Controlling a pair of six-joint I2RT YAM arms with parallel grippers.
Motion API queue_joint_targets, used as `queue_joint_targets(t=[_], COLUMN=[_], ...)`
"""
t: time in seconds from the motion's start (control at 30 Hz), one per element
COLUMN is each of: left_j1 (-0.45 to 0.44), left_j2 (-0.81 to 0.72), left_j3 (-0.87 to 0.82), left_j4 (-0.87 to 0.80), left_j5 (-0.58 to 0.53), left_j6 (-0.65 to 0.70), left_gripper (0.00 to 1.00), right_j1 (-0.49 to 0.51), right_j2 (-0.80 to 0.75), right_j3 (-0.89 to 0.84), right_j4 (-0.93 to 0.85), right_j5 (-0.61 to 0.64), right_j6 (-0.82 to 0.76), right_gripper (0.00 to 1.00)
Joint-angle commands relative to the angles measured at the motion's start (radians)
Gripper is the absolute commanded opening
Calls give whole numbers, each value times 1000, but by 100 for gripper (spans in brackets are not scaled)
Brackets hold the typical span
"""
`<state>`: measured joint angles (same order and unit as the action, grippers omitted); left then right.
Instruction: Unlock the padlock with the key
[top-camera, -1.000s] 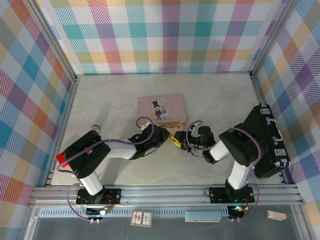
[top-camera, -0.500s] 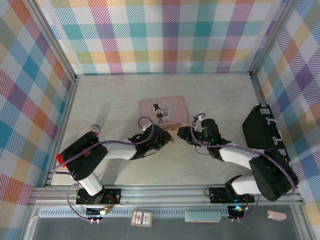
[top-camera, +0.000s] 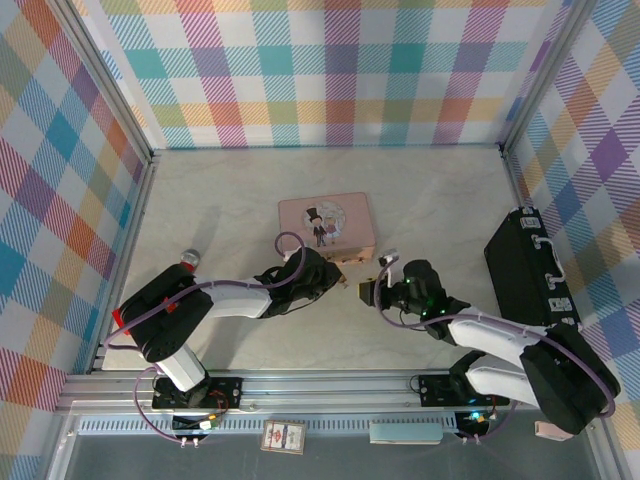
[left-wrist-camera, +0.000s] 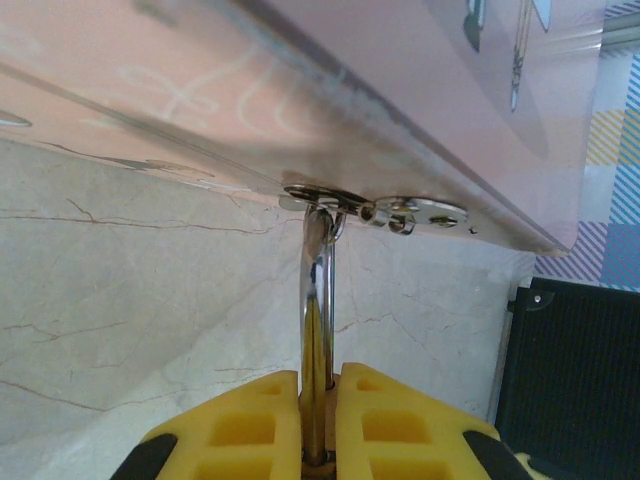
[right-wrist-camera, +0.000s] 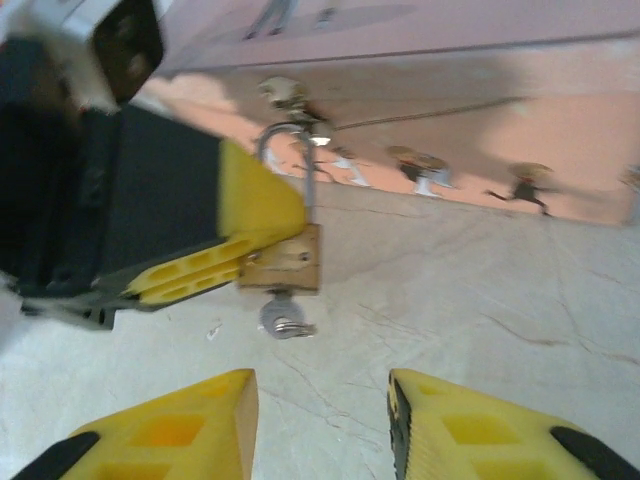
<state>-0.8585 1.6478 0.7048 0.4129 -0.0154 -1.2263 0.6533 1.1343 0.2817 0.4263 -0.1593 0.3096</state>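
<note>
my left gripper (left-wrist-camera: 318, 382) is clamped on the padlock (right-wrist-camera: 285, 258), which hangs from the clasp at the near edge of the pink tin (top-camera: 325, 222). the key (right-wrist-camera: 283, 316) sticks out of its underside. my right gripper (right-wrist-camera: 320, 405) hovers just right of it, fingers partly open, holding nothing.

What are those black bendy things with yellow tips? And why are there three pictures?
Those are two robot arms, the left arm and the right arm, bolted to a table. One picture looks down from above; the other two come from a camera on each wrist. On the table lie a pink tin and a black case. The left arm's fingers pinch a tiny brass padlock hooked through the tin's clasp. A little key sticks out underneath. The right arm's fingers are open, holding nothing.
</note>
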Motion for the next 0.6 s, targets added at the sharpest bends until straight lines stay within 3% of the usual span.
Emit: queue_joint_targets(t=[0.0,0.27,0.57], left_j1=[5,6,6], left_j2=[-46,-62,-65], left_j3=[27,22,19], left_j4=[-13,-19,-16], left_j5=[14,16,28], left_j6=[22,30,36], left_gripper=[0,0,0], right_j1=[69,169,216], right_j2=[14,132,257], right_j3=[-1,4,35], right_j4=[71,149,247], right_j5=[71,196,263], right_j6=[-186,-279,-351], right_gripper=[42,43,38])
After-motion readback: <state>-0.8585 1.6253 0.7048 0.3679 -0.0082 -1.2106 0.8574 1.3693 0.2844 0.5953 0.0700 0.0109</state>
